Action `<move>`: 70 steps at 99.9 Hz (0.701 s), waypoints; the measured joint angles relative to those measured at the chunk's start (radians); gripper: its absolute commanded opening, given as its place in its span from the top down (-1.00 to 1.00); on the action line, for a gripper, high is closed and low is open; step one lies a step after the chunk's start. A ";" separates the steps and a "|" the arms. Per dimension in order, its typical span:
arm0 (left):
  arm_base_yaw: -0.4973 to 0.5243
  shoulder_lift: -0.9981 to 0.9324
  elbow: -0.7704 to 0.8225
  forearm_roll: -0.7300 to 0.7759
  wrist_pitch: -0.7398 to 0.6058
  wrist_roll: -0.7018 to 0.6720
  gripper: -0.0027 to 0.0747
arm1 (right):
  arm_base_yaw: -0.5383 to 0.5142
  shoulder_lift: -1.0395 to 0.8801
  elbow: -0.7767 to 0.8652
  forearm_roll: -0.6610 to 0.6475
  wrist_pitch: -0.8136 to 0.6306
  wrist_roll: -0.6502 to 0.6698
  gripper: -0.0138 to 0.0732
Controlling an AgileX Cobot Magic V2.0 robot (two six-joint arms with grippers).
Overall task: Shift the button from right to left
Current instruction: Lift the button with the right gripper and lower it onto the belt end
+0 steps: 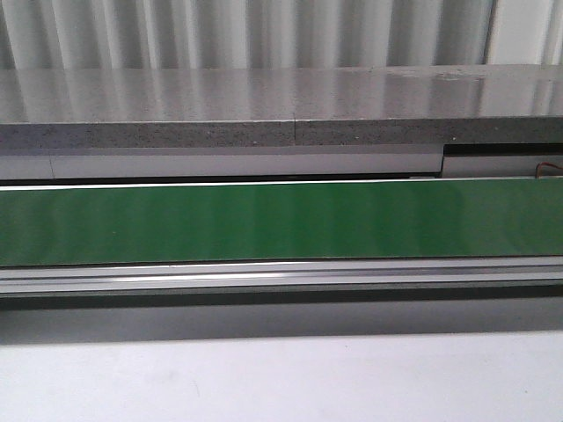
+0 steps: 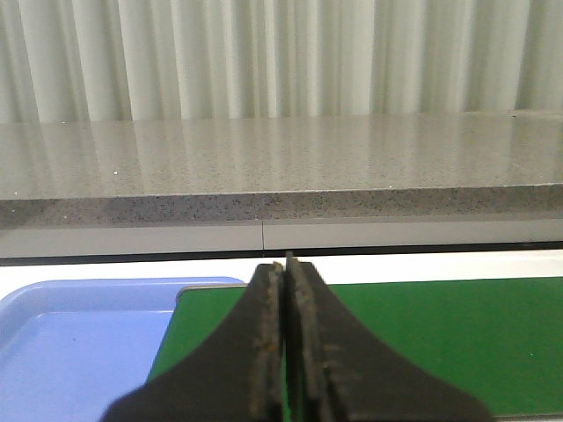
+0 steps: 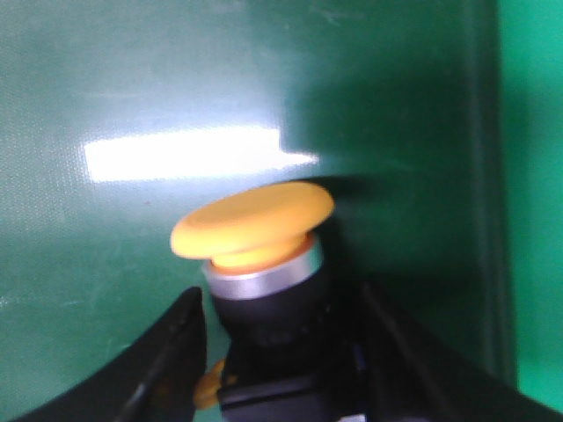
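The button (image 3: 264, 264) shows only in the right wrist view. It has a yellow-orange mushroom head, a silver ring and a black collar, and its lower block is mostly hidden. My right gripper (image 3: 281, 308) has a finger on each side of the button's dark body and is closed on it over the green belt (image 3: 132, 88). A thin strip of green shows beside the right finger. My left gripper (image 2: 284, 268) is shut and empty above the left end of the green belt (image 2: 440, 343). Neither arm nor the button appears in the front view.
A light blue tray (image 2: 79, 343) lies just off the belt's left end. The green belt (image 1: 281, 220) runs across the front view, with a grey speckled counter (image 1: 264, 105) and white curtains behind it and a metal rail (image 1: 281, 277) in front.
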 measured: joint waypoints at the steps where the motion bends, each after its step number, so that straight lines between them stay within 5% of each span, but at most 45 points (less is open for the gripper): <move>1: 0.000 0.000 0.000 0.000 0.000 0.000 0.98 | 0.001 0.000 0.002 0.002 0.000 0.000 -0.29; 23: 0.000 0.000 0.000 -0.012 0.000 0.000 0.98 | 0.029 -0.004 0.003 0.018 -0.037 0.000 -0.82; 70: 0.000 0.000 0.000 -0.014 0.000 0.000 0.98 | 0.035 -0.305 0.025 0.018 -0.120 -0.023 -0.82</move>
